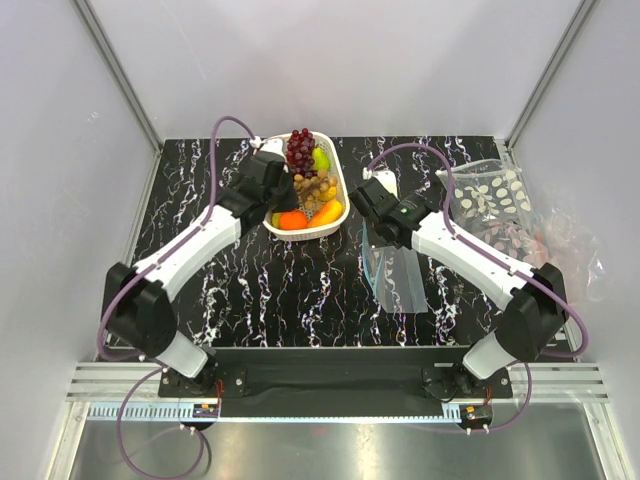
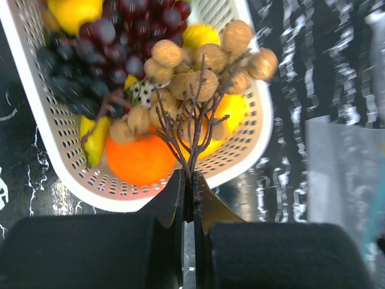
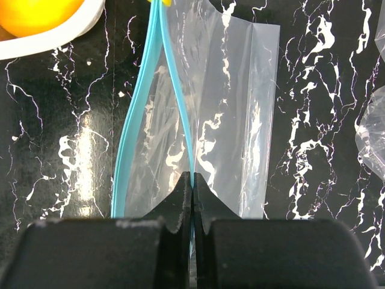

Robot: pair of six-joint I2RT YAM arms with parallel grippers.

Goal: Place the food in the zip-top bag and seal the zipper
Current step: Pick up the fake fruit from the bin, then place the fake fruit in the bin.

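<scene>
The left gripper (image 2: 188, 180) has its fingers pressed together on the dark woody stem of a longan bunch (image 2: 198, 72). The twigs fan out straight ahead of the fingertips, and the brown round fruits spread over the contents of the white slotted basket (image 2: 66, 138). Whether the bunch rests on the other fruit or hangs clear of it cannot be told. Just ahead of this gripper and slightly to its left lies an orange (image 2: 141, 159), against the near wall of the basket. Farther ahead and to the left are dark purple grapes (image 2: 114, 36), with yellow fruits (image 2: 75, 12) among them. A green fruit (image 1: 321, 158) shows at the far end of the basket in the top view.

The right gripper (image 3: 191, 179) is clamped tight on one lip of the zipper (image 3: 126, 144). The zip-top bag (image 3: 234, 108) stretches straight ahead of the fingers and hangs from them over the black marbled table (image 3: 60, 150). Its mouth stands open. One teal strip runs up from between the fingers, while the other bows away to the gripper's left. The two meet again at the far end, near the basket's corner. Nothing shows inside the bag.

In the top view the basket sits between the two grippers. A clear bag patterned with white ovals (image 1: 490, 190) lies on the table at the right arm's outer side, well apart from the zip-top bag.
</scene>
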